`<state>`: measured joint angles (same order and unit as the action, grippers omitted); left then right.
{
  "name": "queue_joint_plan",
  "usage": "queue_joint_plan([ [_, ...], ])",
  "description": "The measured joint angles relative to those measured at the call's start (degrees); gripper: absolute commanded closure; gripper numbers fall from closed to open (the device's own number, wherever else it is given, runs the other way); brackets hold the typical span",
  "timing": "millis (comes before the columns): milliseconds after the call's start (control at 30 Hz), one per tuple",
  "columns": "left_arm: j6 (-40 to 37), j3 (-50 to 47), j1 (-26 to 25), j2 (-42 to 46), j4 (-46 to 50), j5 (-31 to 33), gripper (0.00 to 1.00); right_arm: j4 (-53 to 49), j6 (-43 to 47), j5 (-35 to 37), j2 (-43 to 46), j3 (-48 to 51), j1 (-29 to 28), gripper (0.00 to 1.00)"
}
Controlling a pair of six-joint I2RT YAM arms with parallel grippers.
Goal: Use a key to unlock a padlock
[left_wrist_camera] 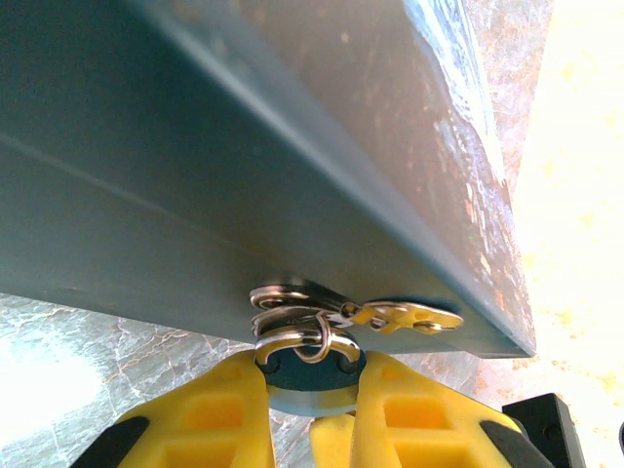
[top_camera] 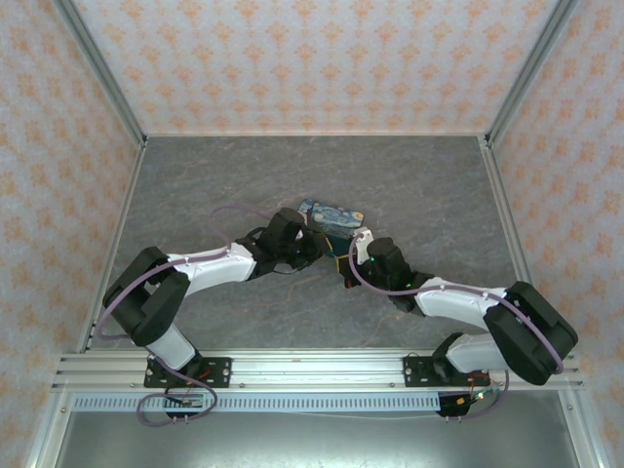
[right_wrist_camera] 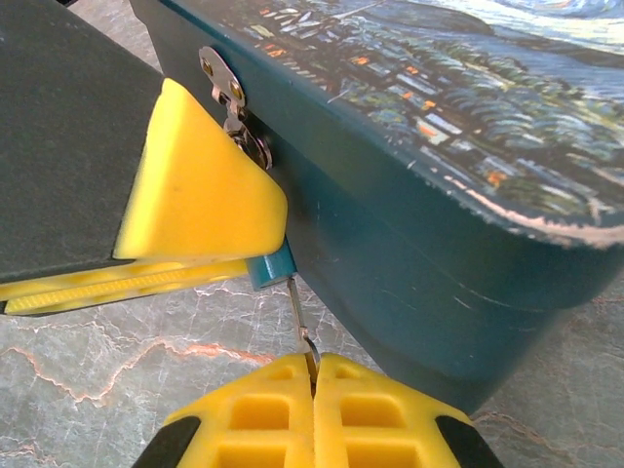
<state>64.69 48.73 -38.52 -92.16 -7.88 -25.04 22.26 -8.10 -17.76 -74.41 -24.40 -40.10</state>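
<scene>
Left gripper (left_wrist_camera: 314, 375): jaws narrow, clamped on the body of the teal padlock (left_wrist_camera: 310, 398), which sits right between its yellow fingertips. Silver shackle (left_wrist_camera: 302, 343) lies just beyond the tips, looped through the hasp (left_wrist_camera: 291, 295) on the side wall of the printed tin (left_wrist_camera: 195, 146).

Right gripper (right_wrist_camera: 314, 375): jaws pressed together, pinching a thin metal key (right_wrist_camera: 300, 317). The key runs straight ahead from its tips to the padlock's end face. I cannot tell how far in it sits.

From above, both grippers meet nose to nose at the tin's near side, on the grey marbled table (top_camera: 244, 185).
</scene>
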Motion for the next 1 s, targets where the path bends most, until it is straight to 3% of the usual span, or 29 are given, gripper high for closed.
queue_joint_plan([
  [1000, 0.0, 0.1, -0.1, 0.0, 0.0, 0.0, 0.86, 1.4, -1.5, -0.3, 0.5, 0.7, -0.3, 1.00],
])
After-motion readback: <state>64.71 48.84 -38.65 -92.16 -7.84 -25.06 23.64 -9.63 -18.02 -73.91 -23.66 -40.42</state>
